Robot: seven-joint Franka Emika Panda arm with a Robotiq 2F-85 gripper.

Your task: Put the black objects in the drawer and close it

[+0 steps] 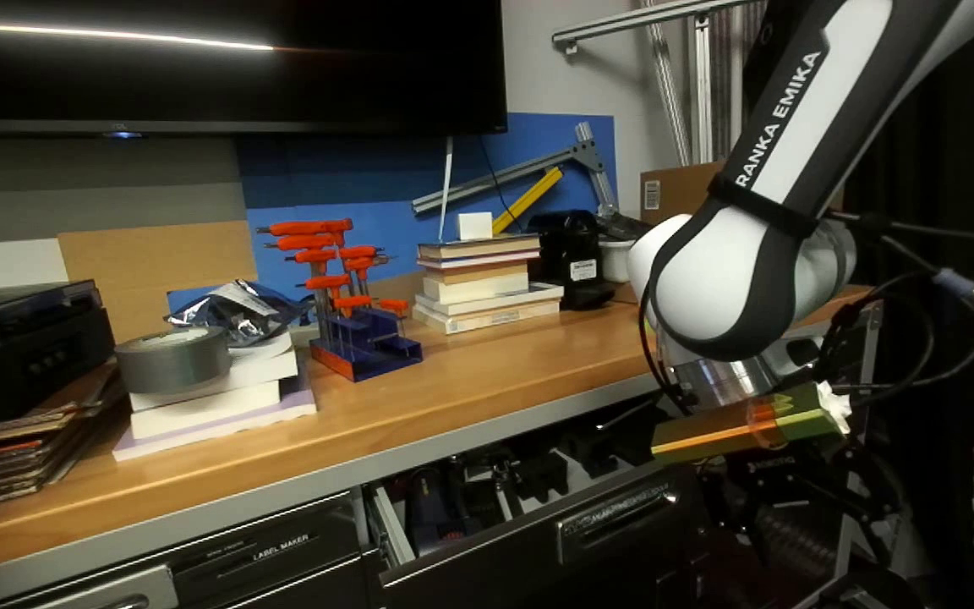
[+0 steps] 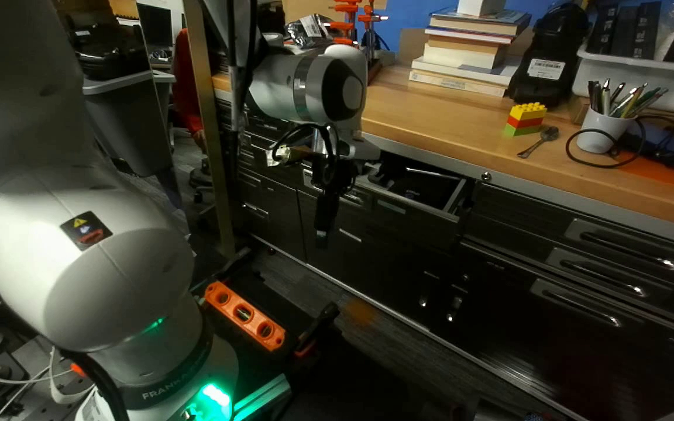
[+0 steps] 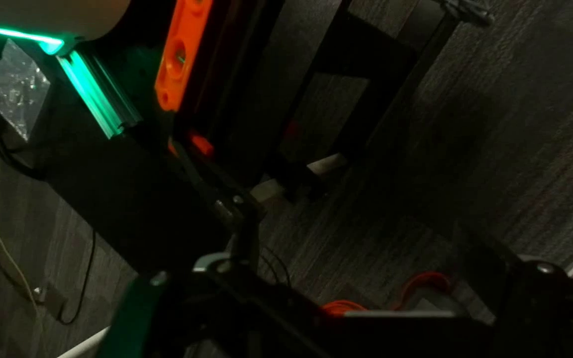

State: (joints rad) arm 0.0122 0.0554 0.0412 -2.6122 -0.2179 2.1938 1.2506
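Dark grey, the cabinet (image 2: 378,263) runs beneath a wooden bench (image 1: 487,372). Before it bends the white arm (image 1: 724,288). Under the bench edge, the drawer (image 1: 495,575) stands pulled out. In front of the cabinet, the gripper (image 3: 319,194) hangs with its jaws spread wide and holds nothing. A pile of books (image 1: 487,292) stands on the bench, and along from it a rack (image 1: 390,361) of orange-handled tools (image 1: 311,255). Inside the drawer lie the black objects (image 1: 544,475), blocky and too shaded to count, with other dark gear (image 1: 436,507) beside them. A brick stack (image 2: 524,121) stands on the bench, near a spoon (image 2: 547,134).
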